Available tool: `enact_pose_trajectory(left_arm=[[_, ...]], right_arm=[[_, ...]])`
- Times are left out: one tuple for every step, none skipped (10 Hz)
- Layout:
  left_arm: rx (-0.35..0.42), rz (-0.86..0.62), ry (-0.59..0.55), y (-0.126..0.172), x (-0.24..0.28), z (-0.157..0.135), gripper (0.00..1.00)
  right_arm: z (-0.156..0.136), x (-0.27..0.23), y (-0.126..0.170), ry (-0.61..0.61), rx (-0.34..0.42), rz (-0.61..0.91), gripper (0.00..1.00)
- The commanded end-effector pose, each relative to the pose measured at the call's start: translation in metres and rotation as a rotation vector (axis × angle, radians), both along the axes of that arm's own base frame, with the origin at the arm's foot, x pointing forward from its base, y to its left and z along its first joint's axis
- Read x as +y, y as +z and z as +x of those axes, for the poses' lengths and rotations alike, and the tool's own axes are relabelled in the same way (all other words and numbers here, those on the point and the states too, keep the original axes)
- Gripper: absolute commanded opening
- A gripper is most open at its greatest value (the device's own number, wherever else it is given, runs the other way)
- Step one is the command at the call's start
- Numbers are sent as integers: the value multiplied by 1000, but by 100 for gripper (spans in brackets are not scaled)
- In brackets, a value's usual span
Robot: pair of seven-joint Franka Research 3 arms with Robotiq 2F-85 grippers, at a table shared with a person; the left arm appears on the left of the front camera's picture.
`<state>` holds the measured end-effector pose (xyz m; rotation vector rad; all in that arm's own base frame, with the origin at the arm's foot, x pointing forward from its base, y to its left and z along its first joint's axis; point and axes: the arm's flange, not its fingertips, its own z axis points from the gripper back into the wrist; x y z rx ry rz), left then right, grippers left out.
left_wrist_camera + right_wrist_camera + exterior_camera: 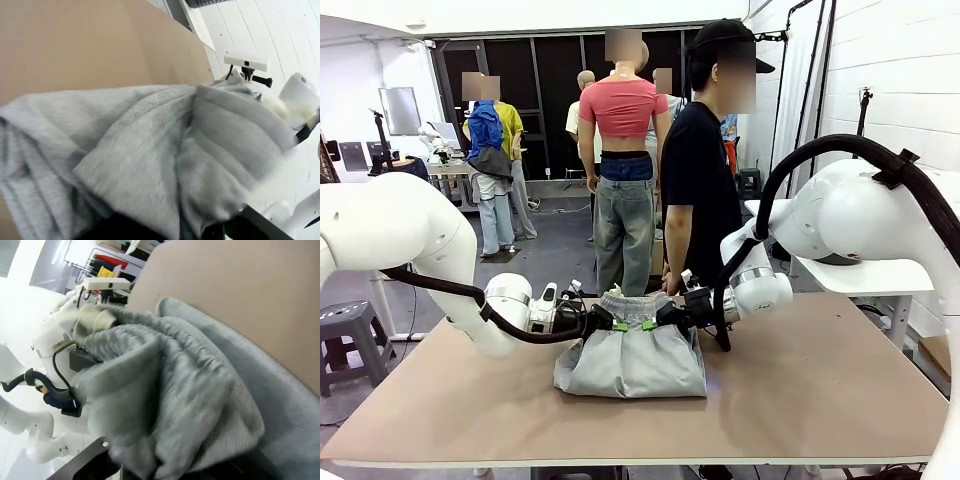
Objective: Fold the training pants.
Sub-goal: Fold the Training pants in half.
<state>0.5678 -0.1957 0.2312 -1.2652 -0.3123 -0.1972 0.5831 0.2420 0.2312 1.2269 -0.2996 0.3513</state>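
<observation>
The training pants lie in the middle of the brown surface, bunched into a thick grey bundle. The gathered waistband is at the far side, near the person standing there. The bundle looks already doubled over, with layers of soft grey cloth piled on each other in both wrist views.

The left end effector comes in from the left and the right end effector from the right. Their green pads sit close together on the top edge of the cloth, just under the waistband. Both seem to pinch the fabric, but I cannot tell if they are gripping tight or letting go, because cloth hides the fingers in the wrist views.

This looks like the end of a fold. I think the next move is to let the cloth drop flat and pull both arms back without dragging it.

I can read no writing or brand on the pants or the arms.
</observation>
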Motion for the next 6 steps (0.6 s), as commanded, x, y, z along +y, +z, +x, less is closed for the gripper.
enact_pose_trajectory(left_arm=[[25, 27, 25, 4, 18, 6, 62], [28, 27, 32, 5, 21, 6, 82], [33, 18, 46, 6, 28, 4, 100], [28, 7, 67, 9, 36, 2, 100], [17, 11, 86, 15, 46, 0, 100], [7, 14, 104, 24, 56, -3, 100]], right_arm=[[9, -19, -2, -35, 35, -63, 68], [8, -23, -1, -37, 35, -71, 87], [8, -28, 1, -45, 34, -80, 100], [8, -35, 5, -59, 33, -89, 100], [10, -46, 12, -83, 24, -103, 100], [10, -57, 23, -108, 0, -111, 100]])
